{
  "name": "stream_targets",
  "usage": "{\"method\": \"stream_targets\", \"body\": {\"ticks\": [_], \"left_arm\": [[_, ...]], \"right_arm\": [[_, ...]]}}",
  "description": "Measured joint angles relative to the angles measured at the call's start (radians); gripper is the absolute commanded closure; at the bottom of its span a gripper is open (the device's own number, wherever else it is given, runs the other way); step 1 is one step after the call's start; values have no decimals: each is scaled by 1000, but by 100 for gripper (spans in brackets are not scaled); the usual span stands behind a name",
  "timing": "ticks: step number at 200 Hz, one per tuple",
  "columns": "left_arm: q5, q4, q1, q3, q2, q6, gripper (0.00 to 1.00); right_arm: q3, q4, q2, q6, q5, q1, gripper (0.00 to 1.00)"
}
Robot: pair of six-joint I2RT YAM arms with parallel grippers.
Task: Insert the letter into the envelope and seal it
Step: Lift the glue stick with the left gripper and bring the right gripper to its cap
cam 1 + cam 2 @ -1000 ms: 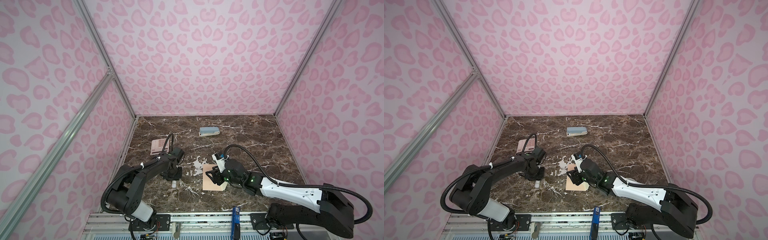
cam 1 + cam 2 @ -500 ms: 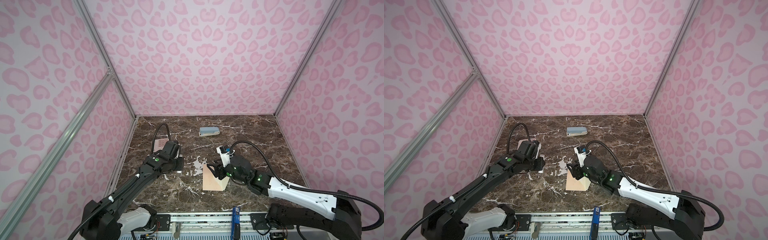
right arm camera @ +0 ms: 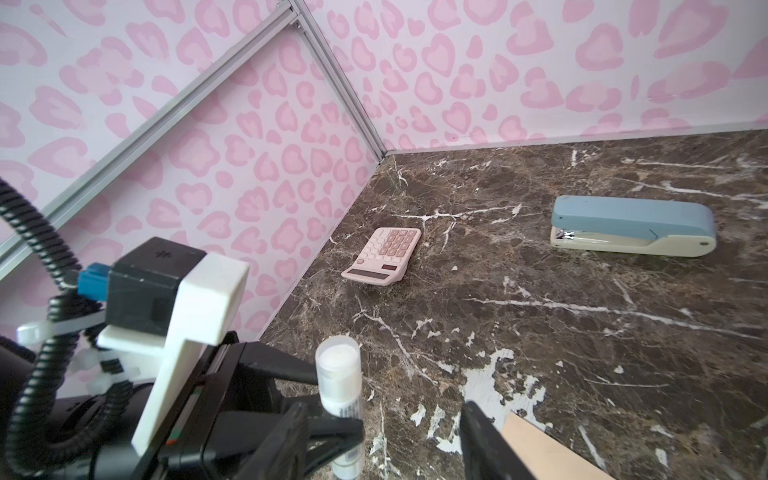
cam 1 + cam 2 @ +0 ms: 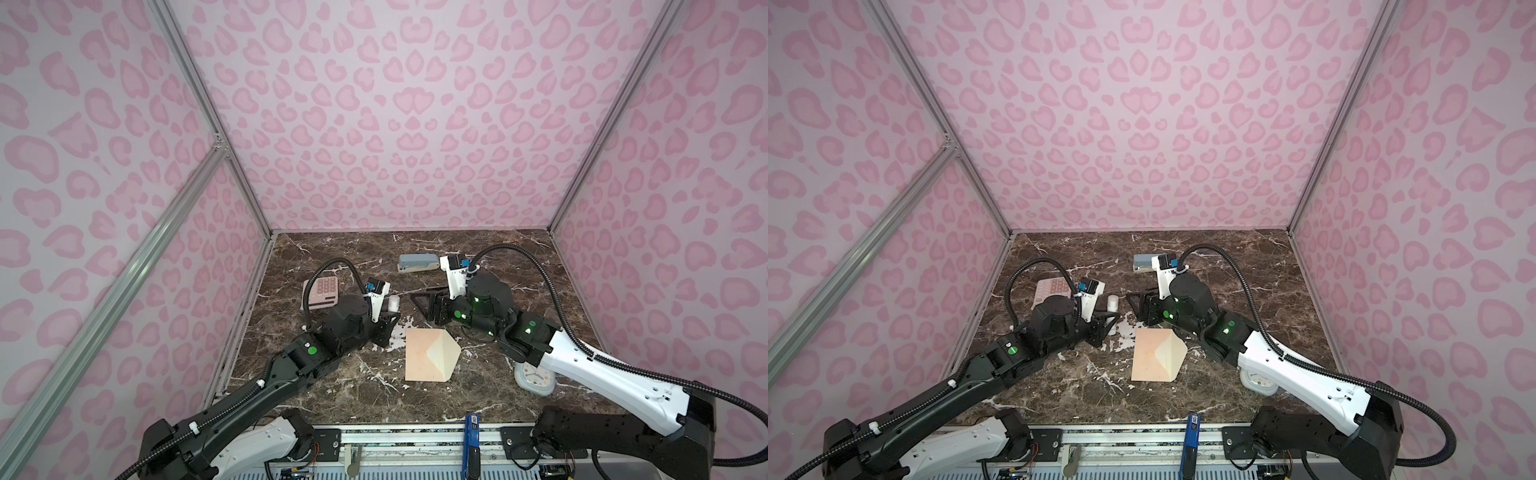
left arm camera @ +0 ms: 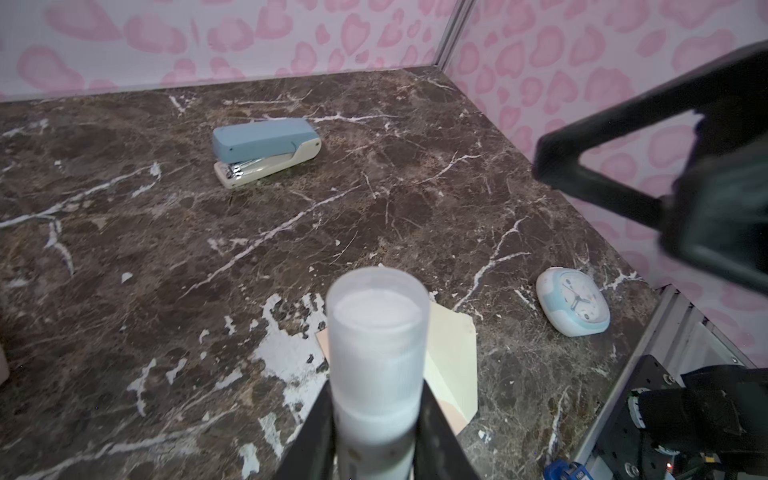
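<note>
Overhead, in a top view, I saw the envelope (image 4: pixel 415 357) lying on the table (image 4: pixel 353 249) near the middle, its paler flap pointing right. The left gripper (image 4: pixel 390 316), just left of it, was clamped on an upright glue stick (image 4: pixel 393 302). The right gripper (image 4: pixel 422 307) hung beyond the envelope, jaws apart, empty. From the left wrist, the glue stick partly hid the envelope.

Both arms come in low from the near edge, left arm (image 4: pixel 266 390) black, right arm (image 4: pixel 602 370) white, wrists angled toward each other. The left gripper (image 5: pixel 376 419) has its fingers (image 5: pixel 440 436) clamped on an upright glue stick (image 5: pixel 376 332). The right gripper (image 4: pixel 430 307) sits nearby, fingers spread, nothing between them as far as I can tell.
</note>
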Motion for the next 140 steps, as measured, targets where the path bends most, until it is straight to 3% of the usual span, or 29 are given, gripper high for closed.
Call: {"method": "stream_targets", "body": {"ticks": [87,140], "left_arm": [[5,156,-42,-10,53,53,84],[21,184,-46,-10,77,56,85]], "right_arm": [[97,-144,83,13,-45,-1,38],[131,-167,111,4,-33,3,44]]}}
